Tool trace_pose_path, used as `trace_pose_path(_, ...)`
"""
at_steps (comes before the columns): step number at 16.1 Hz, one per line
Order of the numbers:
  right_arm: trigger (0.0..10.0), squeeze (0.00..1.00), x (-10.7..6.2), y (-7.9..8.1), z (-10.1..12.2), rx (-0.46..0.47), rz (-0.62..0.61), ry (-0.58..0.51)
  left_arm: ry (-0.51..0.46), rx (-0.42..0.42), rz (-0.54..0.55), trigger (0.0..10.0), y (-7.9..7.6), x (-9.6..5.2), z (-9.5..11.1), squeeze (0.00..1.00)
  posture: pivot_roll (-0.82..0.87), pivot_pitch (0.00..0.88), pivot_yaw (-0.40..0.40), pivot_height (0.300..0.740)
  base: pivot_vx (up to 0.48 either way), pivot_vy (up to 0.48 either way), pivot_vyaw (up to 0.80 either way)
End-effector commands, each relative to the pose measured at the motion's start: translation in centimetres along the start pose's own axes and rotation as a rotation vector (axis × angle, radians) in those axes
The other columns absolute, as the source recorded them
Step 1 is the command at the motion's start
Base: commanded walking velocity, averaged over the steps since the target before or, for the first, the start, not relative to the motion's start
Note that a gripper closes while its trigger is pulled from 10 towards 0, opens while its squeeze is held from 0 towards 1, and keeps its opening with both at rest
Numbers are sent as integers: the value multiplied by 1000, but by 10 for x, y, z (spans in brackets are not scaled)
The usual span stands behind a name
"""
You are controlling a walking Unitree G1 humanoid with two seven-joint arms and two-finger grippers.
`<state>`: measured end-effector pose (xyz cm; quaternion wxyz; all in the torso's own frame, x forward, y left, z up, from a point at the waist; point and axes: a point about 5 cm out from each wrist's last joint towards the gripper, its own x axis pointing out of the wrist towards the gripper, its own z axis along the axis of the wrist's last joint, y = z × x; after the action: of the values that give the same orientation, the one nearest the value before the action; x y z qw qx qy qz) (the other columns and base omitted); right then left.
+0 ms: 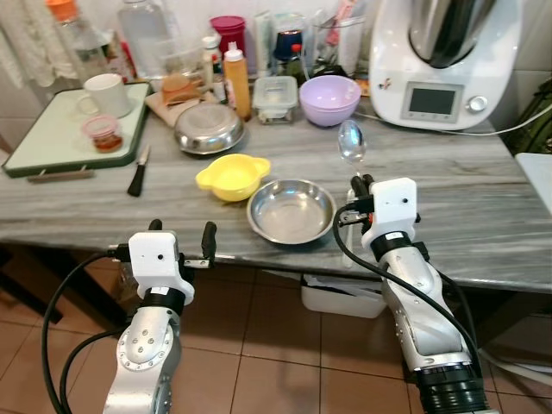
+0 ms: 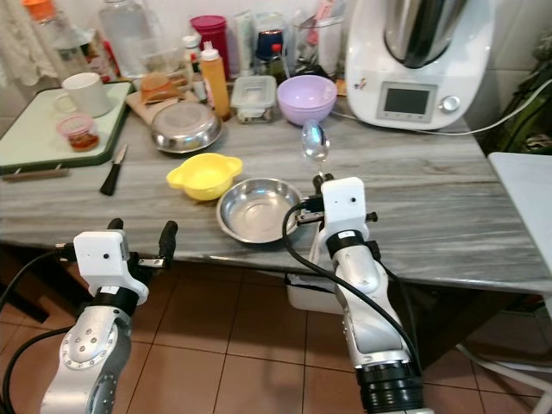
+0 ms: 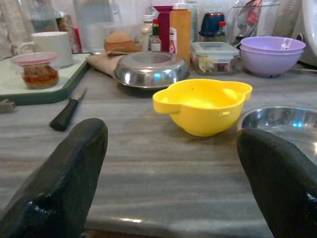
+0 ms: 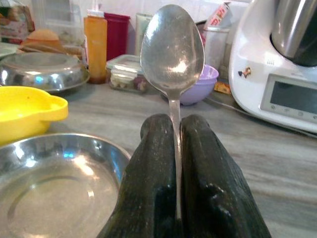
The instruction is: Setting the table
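My right gripper [image 1: 360,182] is shut on the handle of a metal spoon [image 1: 351,142], whose bowl [image 4: 172,48] stands upright above the fingers. It hovers just right of an empty steel bowl [image 1: 291,210] near the counter's front edge. A yellow bowl [image 1: 232,176] with two handles sits left of the steel bowl. My left gripper [image 1: 182,231] is open, level with the counter's front edge, its fingers [image 3: 62,183] apart with nothing between them.
On the grey counter [image 1: 483,207] stand a lilac bowl [image 1: 329,99], an upturned steel dish [image 1: 209,128], a white kitchen machine [image 1: 444,60], bottles and containers at the back. A green board [image 1: 52,138] holds a mug and small jar; a black-handled knife [image 1: 138,171] lies beside it.
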<state>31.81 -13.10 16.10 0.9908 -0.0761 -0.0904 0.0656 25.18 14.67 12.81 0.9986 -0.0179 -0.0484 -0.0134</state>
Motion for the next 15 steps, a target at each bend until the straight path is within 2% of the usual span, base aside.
trace_pose_path(1,10000,0,2,-4,2,-6,-15,-7,13,4,-4,10000,-1,0,-2,0,-43,89,73,740,0,0,0)
trace_pose_path(9,10000,0,-1,-9,-2,-14,-55,24,40,-11,-58,10000,-7,-4,-6,0,-45,104,80,740,0,0,0)
trace_pose_path(12,10000,0,-6,-12,-15,35,-83,110,74,21,-171,10000,-11,-11,-8,0,-37,113,82,740,0,0,0)
trace_pose_path(15,10000,0,-16,-9,-28,55,-80,187,103,38,-217,10000,-13,-17,-13,0,-42,114,82,740,0,0,0)
